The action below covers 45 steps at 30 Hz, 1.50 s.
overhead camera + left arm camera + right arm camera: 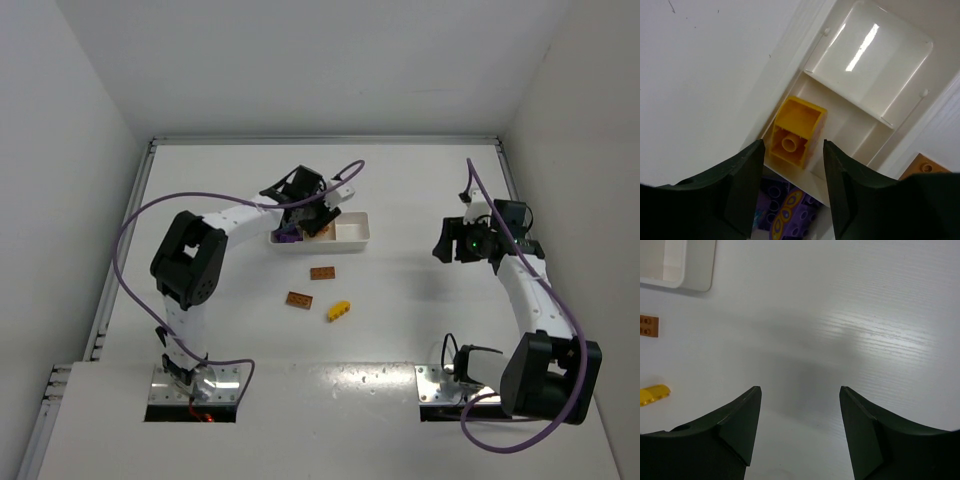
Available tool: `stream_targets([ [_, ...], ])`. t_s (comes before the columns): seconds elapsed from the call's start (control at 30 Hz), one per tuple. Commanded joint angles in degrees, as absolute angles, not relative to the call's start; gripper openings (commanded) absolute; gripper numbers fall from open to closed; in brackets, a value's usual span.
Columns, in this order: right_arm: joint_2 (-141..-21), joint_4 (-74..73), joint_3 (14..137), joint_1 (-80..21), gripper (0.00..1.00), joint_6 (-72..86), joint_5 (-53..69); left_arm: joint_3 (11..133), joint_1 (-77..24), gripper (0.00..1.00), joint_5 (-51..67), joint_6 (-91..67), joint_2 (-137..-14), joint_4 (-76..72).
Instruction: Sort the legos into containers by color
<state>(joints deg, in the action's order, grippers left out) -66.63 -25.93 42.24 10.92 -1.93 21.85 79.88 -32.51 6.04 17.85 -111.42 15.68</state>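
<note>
The white three-compartment tray [355, 240] lies at mid-table. My left gripper [305, 215] hovers over its left and middle parts, open and empty. In the left wrist view my left gripper [793, 145] has its jaws spread wider than a yellow brick [792, 135], which rests upside down in the middle compartment [847, 125]. Purple bricks [785, 215] lie in the near compartment; the far compartment [870, 55] holds nothing. Two orange-brown bricks [322, 273] [299, 299] and a yellow brick [339, 310] lie on the table. My right gripper [450, 243] [800, 390] is open over bare table.
The right wrist view shows the tray's corner [690, 270], an orange-brown brick [649, 326] and the loose yellow brick [654, 394] at the left edge. An orange-brown brick [925, 167] lies just outside the tray. White walls surround the table.
</note>
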Motion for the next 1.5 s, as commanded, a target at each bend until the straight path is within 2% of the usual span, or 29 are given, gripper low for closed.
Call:
stream_targets([
  [0.0,-66.7,-24.8,42.8,11.3,0.65,-3.4,25.7,82.5,-32.0,0.57,6.4,17.2,-110.9,14.2],
  [0.17,-66.2,-26.5,42.8,9.9,0.67,-7.1,31.1,82.5,-32.0,0.63,6.4,14.7,-107.9,13.7],
  [0.37,-66.7,-32.1,43.9,7.0,0.69,-15.7,38.4,85.6,-30.8,0.63,6.4,8.1,-102.2,13.7],
  [0.47,-66.2,-34.3,44.4,1.6,0.69,-22.0,39.6,87.2,-27.3,0.64,7.0,1.7,-97.7,14.2],
  [0.6,-67.3,-35.0,46.6,-13.0,0.69,-25.0,36.6,86.1,-20.2,0.67,7.8,-6.1,-91.5,14.2],
  [0.73,-73.2,-35.5,50.4,-25.8,0.69,-27.5,33.8,84.2,-11.7,0.69,10.7,-6.9,-87.4,18.0],
  [0.93,-82.6,-34.3,53.4,-36.9,0.69,-33.7,32.6,76.9,-3.3,0.69,15.4,-4.6,-81.3,21.2],
  [1.17,-87.3,-32.2,52.6,-41.0,0.70,-42.4,32.6,73.1,0.1,0.69,21.7,-1.3,-80.0,23.8],
  [1.47,-92.6,-27.1,52.9,-43.2,0.71,-44.1,30.3,71.5,1.1,0.69,27.1,-0.8,-82.3,23.8],
])
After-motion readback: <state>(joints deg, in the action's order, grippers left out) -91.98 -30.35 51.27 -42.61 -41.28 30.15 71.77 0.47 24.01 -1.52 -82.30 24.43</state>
